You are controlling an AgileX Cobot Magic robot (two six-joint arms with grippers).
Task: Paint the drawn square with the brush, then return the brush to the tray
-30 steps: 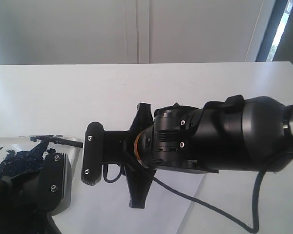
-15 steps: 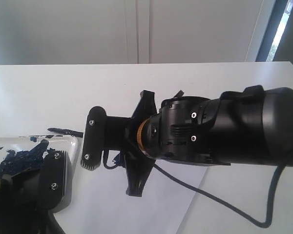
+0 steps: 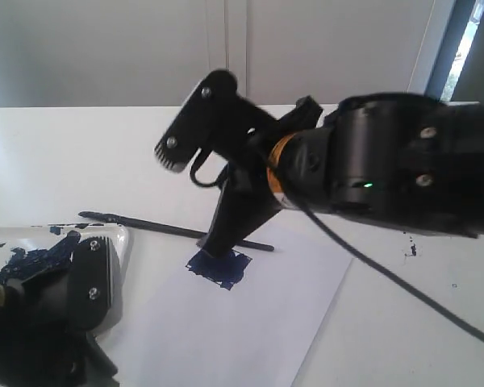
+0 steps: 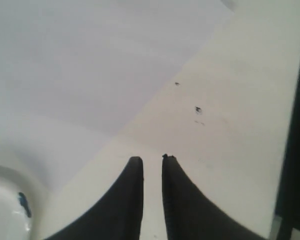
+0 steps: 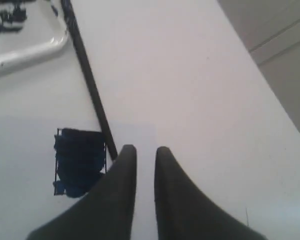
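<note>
The brush [image 3: 173,229] lies loose on the table, its tip just beyond the far edge of the tray [image 3: 126,242] and its other end on the paper. The drawn square [image 3: 218,268] is filled dark navy. My right gripper [image 3: 214,245] hangs point-down over the brush's rear end, beside the square. In the right wrist view the brush [image 5: 89,80] runs past the tray corner [image 5: 30,47] to the right gripper [image 5: 142,150], which is nearly shut and holds nothing; the square [image 5: 79,160] sits alongside. My left gripper [image 4: 152,159] is shut and empty above bare table near the paper's edge.
The white paper sheet [image 3: 250,322] covers the near middle of the table. Navy paint blotches smear the tray at the left. My left arm [image 3: 56,322] fills the bottom left corner. Small paint specks [image 3: 410,250] dot the table at the right.
The right arm has risen and tilted away from the tray, uncovering the painted square. The brush, first reaching onto the tray, now lies free on the table.
</note>
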